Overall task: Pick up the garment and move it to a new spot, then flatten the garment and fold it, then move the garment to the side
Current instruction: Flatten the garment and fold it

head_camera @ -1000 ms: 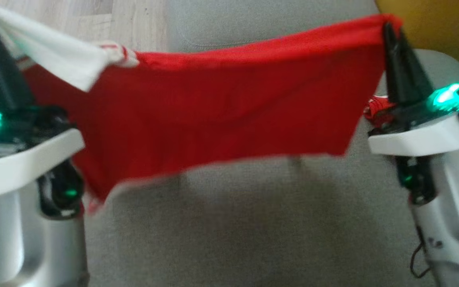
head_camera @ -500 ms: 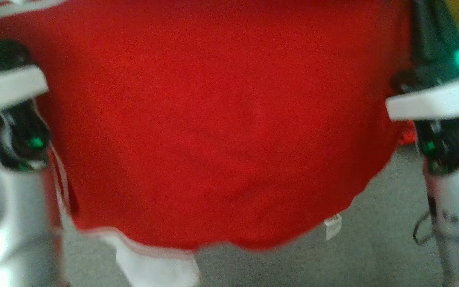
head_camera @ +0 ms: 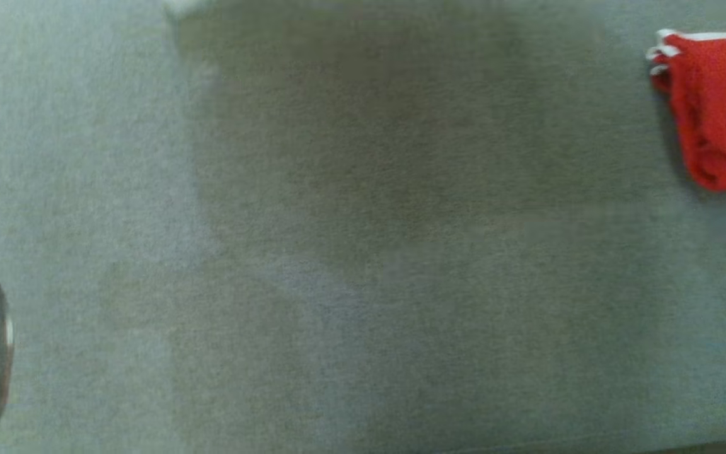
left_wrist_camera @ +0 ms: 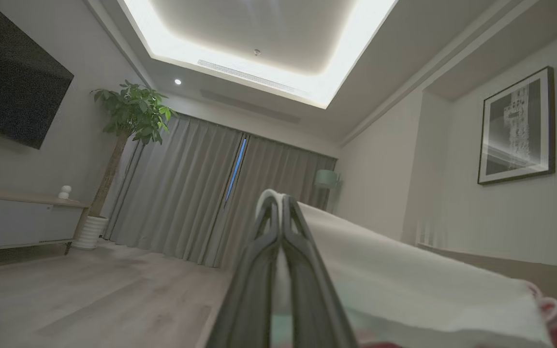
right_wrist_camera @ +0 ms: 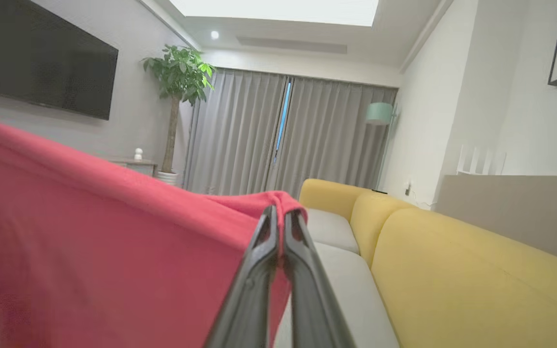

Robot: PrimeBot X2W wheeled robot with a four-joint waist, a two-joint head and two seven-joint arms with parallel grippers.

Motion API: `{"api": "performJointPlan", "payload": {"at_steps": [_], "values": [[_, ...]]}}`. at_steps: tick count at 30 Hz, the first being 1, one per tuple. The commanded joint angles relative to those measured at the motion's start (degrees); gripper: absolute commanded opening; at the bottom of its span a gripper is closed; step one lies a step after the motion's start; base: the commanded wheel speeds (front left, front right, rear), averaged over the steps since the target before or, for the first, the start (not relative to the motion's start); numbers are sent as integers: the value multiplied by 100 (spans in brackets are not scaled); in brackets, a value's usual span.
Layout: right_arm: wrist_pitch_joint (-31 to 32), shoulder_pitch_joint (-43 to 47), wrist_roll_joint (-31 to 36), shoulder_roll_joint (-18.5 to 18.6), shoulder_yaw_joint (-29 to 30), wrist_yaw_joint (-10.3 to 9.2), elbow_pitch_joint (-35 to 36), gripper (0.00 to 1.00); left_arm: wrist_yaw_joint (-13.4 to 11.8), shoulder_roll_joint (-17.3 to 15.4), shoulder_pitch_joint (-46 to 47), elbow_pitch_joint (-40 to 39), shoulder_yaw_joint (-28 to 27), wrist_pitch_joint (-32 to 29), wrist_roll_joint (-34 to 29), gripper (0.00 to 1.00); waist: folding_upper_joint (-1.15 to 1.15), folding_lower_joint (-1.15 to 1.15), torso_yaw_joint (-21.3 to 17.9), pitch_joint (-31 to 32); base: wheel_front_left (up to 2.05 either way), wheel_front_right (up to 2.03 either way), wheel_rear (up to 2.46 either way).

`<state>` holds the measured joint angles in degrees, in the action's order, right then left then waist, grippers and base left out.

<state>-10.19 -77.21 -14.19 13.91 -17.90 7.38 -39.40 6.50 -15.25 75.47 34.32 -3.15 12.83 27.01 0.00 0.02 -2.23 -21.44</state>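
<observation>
Red cloth with a white panel: garment point(right_wrist_camera: 114, 251) strung in the air between both arms, clear of the grey seat point(head_camera: 338, 252). Right tool point(right_wrist_camera: 280, 212) pinched together on a red corner; left tool point(left_wrist_camera: 282, 200) pinched on the white edge. Held high and taut, likely to shake flat before laying down. Red wad point(head_camera: 716, 107) at 2 o'clock in head view, cut by frame edge; hanging sleeve or not, cannot tell. Lower hem cut off at 6 o'clock of right wrist view.
</observation>
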Motion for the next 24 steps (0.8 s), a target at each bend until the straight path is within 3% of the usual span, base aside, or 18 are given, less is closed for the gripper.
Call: {"api": "performJointPlan", "payload": {"at_steps": [1, 8, 15, 24], "values": [[-153, -106, 49, -7, -78, 11, -237, 0, 32, -325, 183, 168, 74, 77, -81, 0, 0, -2, 206, -223, 0, 0, 0], [-407, 145, -74, 0, -390, 11, -1217, 0, 92, -116, -95, 852, 461, 207, -59, 0, 0, -2, 393, -342, 0, 0, 0], [-414, 1047, -528, 204, -1038, 11, -1900, 0, 97, 70, -1382, 330, 918, 215, 123, 0, 0, -2, 553, -225, 0, 0, 0], [165, 2211, -1677, 659, -2048, 11, -1606, 0, 98, -235, -3172, -244, 1779, 216, 444, 0, 0, -2, 560, 443, 0, 0, 0]]}}
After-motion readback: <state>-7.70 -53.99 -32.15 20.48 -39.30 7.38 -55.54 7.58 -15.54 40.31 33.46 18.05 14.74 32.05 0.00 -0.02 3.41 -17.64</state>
